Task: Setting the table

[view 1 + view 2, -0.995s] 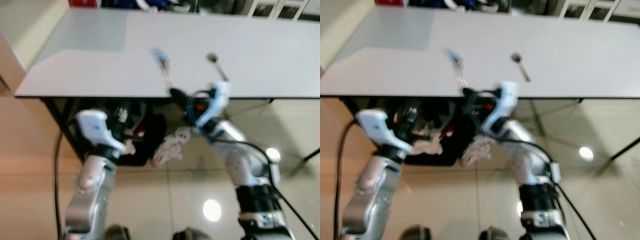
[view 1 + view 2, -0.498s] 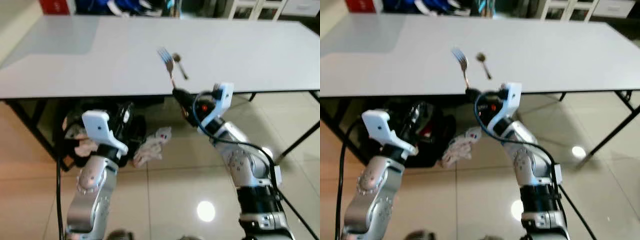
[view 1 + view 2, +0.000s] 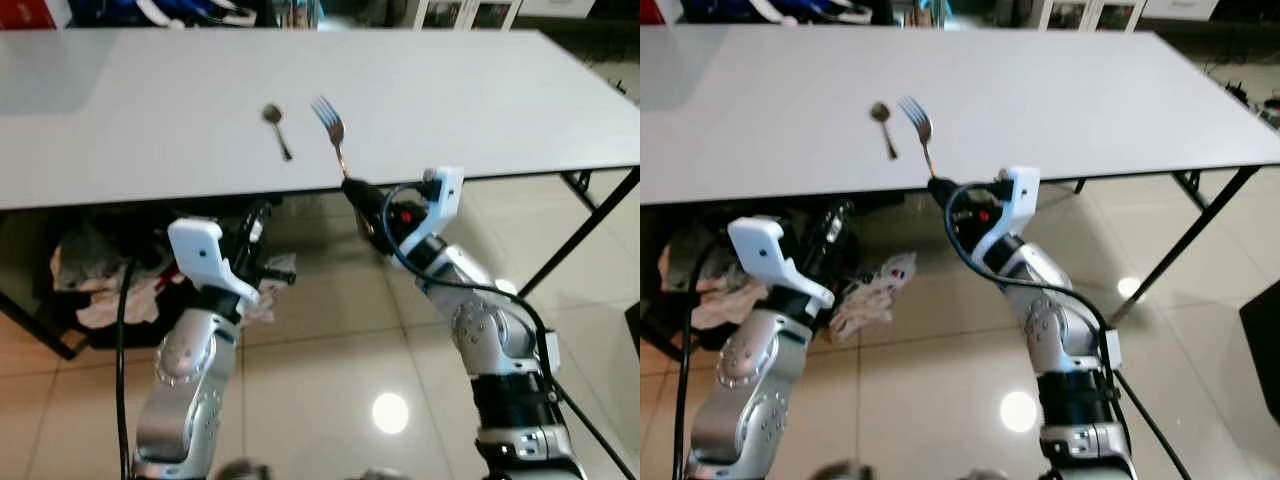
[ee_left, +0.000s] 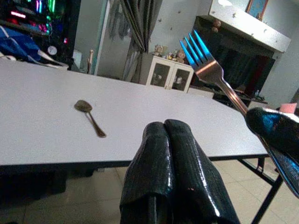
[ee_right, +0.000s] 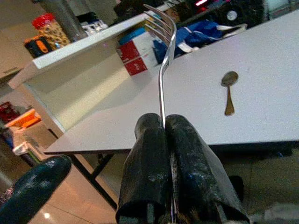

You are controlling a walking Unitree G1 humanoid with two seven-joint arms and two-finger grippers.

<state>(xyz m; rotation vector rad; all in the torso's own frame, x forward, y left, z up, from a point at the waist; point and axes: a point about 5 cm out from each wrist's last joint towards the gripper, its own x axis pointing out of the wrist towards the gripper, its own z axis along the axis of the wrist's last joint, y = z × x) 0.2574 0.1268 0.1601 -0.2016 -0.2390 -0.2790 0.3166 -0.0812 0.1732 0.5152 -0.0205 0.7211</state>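
Observation:
My right gripper [image 3: 355,190] is shut on the handle of a silver fork [image 3: 331,131], whose tines point up and away over the near edge of the long white table [image 3: 450,90]. The right wrist view has the fork [image 5: 163,51] rising from between the closed fingers [image 5: 149,163]. A small spoon [image 3: 276,128] lies flat on the table just left of the fork, and the left wrist view catches the spoon [image 4: 89,116] too. My left gripper [image 4: 168,140] is shut with nothing in it, held in front of the table's near edge.
A dark basket with crumpled cloths [image 3: 95,290] sits on the tiled floor under the table at the left. Black table legs [image 3: 585,215] slant down at the right. White cabinets [image 4: 170,77] stand beyond the table.
The camera has swung right, so the table and floor slid left in view. The spoon now appears left of the fork instead of right. The right gripper still holds the fork upright.

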